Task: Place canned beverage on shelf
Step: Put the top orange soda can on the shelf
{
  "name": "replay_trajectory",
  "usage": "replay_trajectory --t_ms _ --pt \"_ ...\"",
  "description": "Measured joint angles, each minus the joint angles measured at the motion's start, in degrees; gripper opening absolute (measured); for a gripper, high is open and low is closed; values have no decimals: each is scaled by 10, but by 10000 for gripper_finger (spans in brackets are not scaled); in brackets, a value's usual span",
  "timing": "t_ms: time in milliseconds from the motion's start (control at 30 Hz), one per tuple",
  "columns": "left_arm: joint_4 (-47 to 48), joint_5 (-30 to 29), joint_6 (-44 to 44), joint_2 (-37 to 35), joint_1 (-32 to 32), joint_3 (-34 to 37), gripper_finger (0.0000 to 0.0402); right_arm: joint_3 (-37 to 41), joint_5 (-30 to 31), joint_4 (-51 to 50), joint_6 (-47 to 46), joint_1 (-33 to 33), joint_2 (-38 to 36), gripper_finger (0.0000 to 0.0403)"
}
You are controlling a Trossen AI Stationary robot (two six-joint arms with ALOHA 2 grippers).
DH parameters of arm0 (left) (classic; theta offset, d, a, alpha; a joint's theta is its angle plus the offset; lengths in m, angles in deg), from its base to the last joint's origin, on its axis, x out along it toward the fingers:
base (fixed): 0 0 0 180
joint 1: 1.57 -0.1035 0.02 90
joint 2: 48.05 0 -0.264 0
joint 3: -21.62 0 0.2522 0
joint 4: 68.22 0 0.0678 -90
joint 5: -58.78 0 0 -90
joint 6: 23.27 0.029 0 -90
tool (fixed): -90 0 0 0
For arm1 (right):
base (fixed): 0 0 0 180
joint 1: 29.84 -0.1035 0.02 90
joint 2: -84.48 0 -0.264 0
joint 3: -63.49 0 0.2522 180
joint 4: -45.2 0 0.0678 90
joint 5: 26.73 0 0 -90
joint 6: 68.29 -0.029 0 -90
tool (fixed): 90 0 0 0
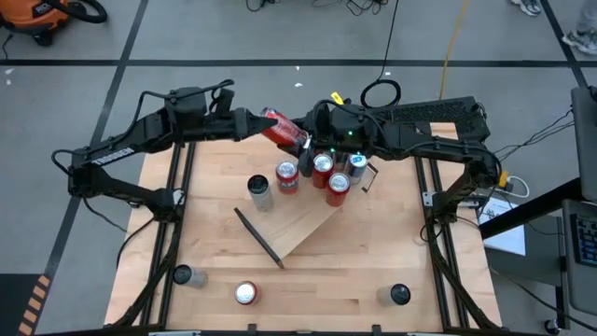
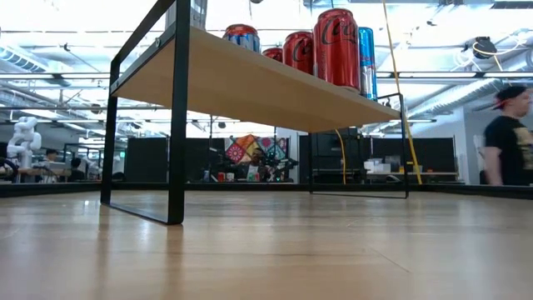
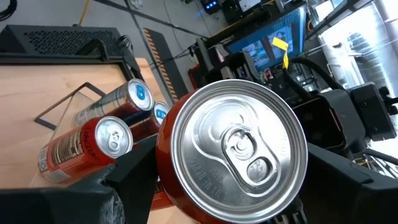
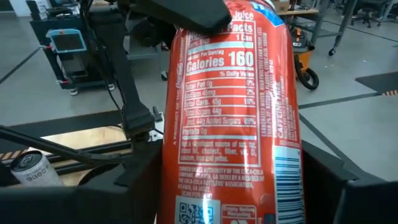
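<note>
Above the shelf's (image 1: 303, 229) far corner, my left end effector (image 1: 270, 126) grips a red soda can (image 1: 283, 129) tilted toward my right end effector (image 1: 308, 145), whose fingers straddle the can mid-handover, grip not yet certain, so it can join the six cans (image 1: 322, 173) standing on the shelf.

Orange shop vacuum (image 1: 42, 19) on floor; person (image 2: 508, 137) in background.
</note>
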Motion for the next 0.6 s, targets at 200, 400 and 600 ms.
replay_trajectory --t_ms 200,400,600 --pt "-15 8 23 0 1 0 347 0 -34 -3 -20 0 -9 267" --pt "-78 -4 55 0 0 0 391 1 -88 -19 -68 4 -29 263" --pt "-142 11 109 0 0 0 397 1 -178 -32 -180 18 -42 265"
